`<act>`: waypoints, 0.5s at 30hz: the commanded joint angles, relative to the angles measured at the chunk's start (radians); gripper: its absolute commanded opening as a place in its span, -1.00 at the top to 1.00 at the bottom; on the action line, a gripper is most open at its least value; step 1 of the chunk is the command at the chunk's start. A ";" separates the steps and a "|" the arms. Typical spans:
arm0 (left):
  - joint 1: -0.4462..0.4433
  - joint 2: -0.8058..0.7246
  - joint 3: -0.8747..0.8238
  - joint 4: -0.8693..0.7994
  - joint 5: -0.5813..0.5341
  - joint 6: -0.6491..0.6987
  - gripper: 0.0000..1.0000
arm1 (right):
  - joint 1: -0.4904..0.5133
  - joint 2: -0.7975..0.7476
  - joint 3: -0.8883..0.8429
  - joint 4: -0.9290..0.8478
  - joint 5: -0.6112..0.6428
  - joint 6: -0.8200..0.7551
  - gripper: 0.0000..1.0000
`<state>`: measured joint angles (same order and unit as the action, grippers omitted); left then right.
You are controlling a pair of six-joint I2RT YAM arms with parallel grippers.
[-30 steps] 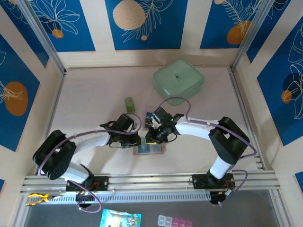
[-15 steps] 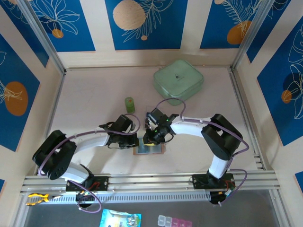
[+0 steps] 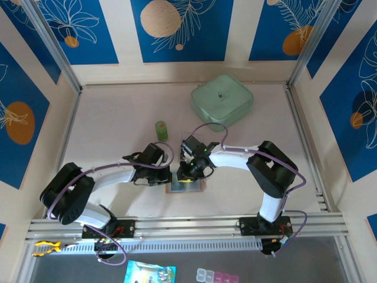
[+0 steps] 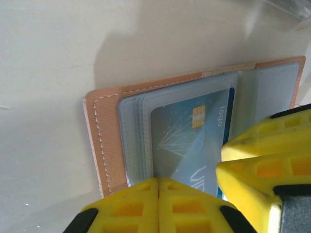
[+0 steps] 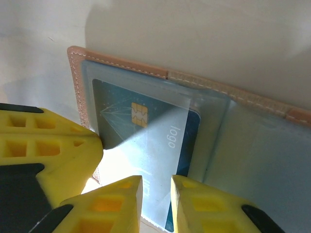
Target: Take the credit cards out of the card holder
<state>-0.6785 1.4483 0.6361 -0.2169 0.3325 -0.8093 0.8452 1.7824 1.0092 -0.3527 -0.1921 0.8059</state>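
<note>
Near the middle of the tabletop's (image 3: 106, 118) near edge, your card holder (image 3: 192, 187) lies open, with 1 blue credit card (image 5: 141, 127) tucked under a clear sleeve. Your left gripper (image 4: 159, 201) sits over its left part, fingers closed tight together. Your right gripper (image 5: 155, 196) is over the sleeve, jaws a narrow slit apart; you cannot tell if they pinch anything. Farther back stands a green cylinder (image 3: 161, 130), then a pale green box (image 3: 222, 100) near the far edge.

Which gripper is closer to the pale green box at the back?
Right. The right gripper is over the card holder's middle, on the side toward the pale green box; the left gripper is at its left edge, farther off.
</note>
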 commanded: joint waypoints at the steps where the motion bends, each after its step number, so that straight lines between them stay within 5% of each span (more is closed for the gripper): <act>1: 0.011 -0.002 -0.021 -0.015 -0.004 0.017 0.87 | 0.008 0.018 0.007 0.017 -0.027 0.017 0.54; 15: 0.011 0.016 -0.016 -0.012 0.004 0.019 0.86 | 0.006 0.007 -0.010 -0.009 0.001 0.018 0.51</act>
<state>-0.6781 1.4483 0.6353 -0.2138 0.3336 -0.8089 0.8452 1.7844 1.0077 -0.3244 -0.2081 0.8207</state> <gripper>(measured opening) 0.069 0.240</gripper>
